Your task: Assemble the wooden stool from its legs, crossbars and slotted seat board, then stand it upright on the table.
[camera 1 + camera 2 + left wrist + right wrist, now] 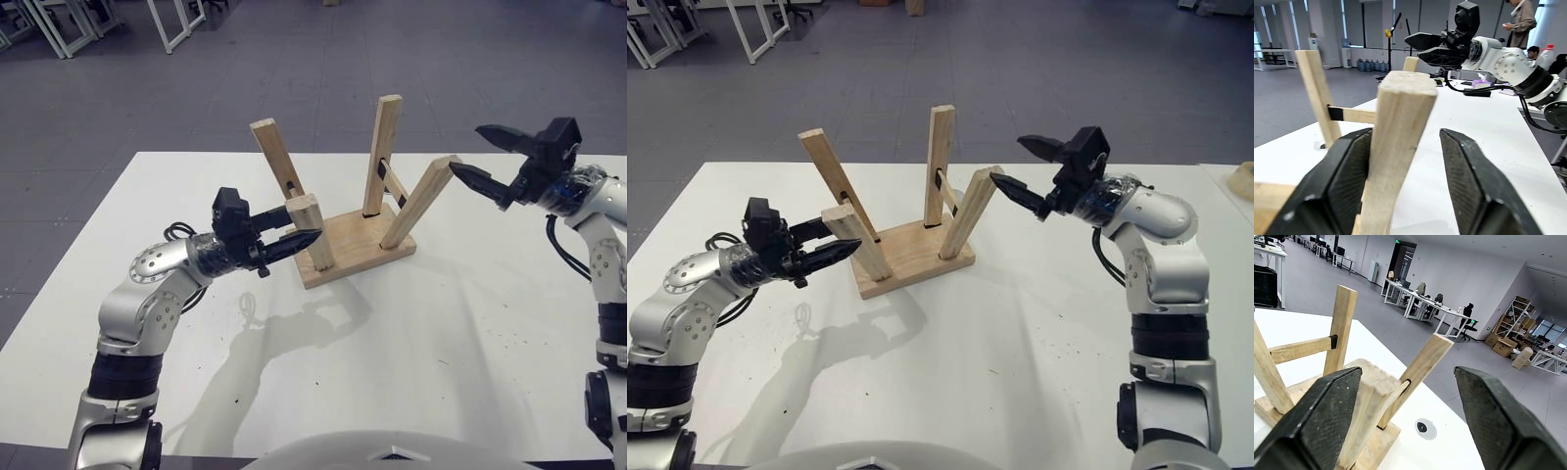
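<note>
Wooden stool (pixel 353 245) sits upside down mid-bench (pixel 470 323), with its seat board (pixel 916 257) flat on the surface and four legs sticking up, splayed. One crossbar (pixel 394 183) links the back leg (pixel 382 155) to the right leg (pixel 419 203). Another crossbar (pixel 1352 115) shows between legs in the left wrist view. It looks mostly assembled, so you're probably seating legs or setting up the flip; that's a judgement.

Your left gripper (pixel 299 225) comes in level at the near-left leg (pixel 312 240), with its fingers open and straddling the top end. One finger (pixel 1347 181) touches the wood and the other (pixel 1474 181) stands apart, so there's no clamp.

Your right gripper (pixel 467 150) is at the tip of the right leg with its fingers partly open. The lower tip is at the leg's end and it holds nothing.

Both grippers are high on opposite legs, likely for leverage to press the legs home or tip the stool over.

The legs lean, so closing on one side alone could slide the board on the smooth bench.
</note>
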